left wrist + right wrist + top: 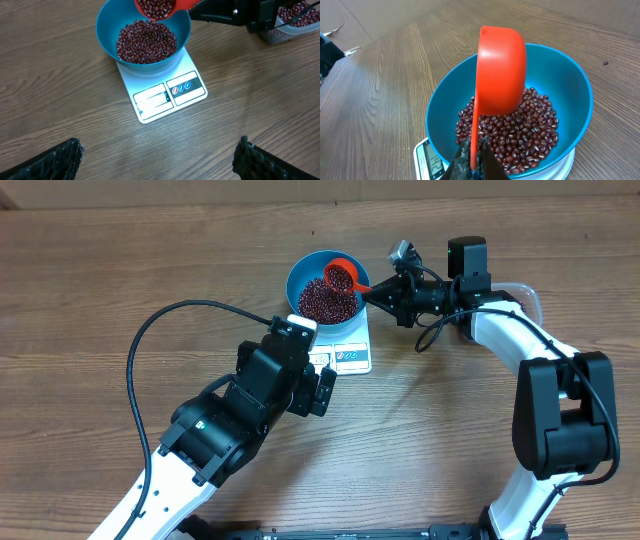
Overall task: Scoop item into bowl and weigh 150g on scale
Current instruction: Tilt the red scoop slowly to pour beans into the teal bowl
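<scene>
The blue bowl [300, 272] [107, 25] [570, 85] stands on the white scale [352, 340] [187, 70] [422, 150] and holds a mass of dark red beans [322, 302] [146, 42] [530, 135]. My right gripper [372, 292] [474, 152] is shut on the handle of a red scoop [340, 276] [156, 7] [501, 70], tilted over the bowl with beans in it. My left gripper [318, 388] [157, 157] stands open just in front of the scale, nothing between its fingers.
A clear tub [300, 20] with more beans sits at the right, behind the right arm; its rim [528, 295] peeks out in the overhead view. The scale's display [435, 165] [152, 97] faces the front. The left arm's black cable [160, 340] loops over the table.
</scene>
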`<state>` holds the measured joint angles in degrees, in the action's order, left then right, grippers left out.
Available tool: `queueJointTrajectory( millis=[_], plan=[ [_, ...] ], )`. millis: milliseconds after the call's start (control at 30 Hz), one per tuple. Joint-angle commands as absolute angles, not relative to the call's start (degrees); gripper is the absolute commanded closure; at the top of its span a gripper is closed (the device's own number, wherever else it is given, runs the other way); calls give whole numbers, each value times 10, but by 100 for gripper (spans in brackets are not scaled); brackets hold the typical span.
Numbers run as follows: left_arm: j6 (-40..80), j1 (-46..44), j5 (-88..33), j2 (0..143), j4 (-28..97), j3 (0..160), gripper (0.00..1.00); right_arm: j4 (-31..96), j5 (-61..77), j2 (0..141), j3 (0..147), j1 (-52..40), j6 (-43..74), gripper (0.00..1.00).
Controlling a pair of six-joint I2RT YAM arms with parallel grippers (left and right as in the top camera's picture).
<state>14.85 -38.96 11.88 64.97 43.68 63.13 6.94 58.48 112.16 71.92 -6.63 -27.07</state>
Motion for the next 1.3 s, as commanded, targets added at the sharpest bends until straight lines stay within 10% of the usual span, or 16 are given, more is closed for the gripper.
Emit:
queueJointTrajectory(
  millis=[0, 1267],
  plan=[
    [156, -386, 126, 653, 435, 632, 0, 67, 589, 1127, 724, -67, -275, 96],
    [156, -386, 126, 653, 435, 632, 0, 81, 566, 1126, 724, -74, -269, 96]
  ],
)
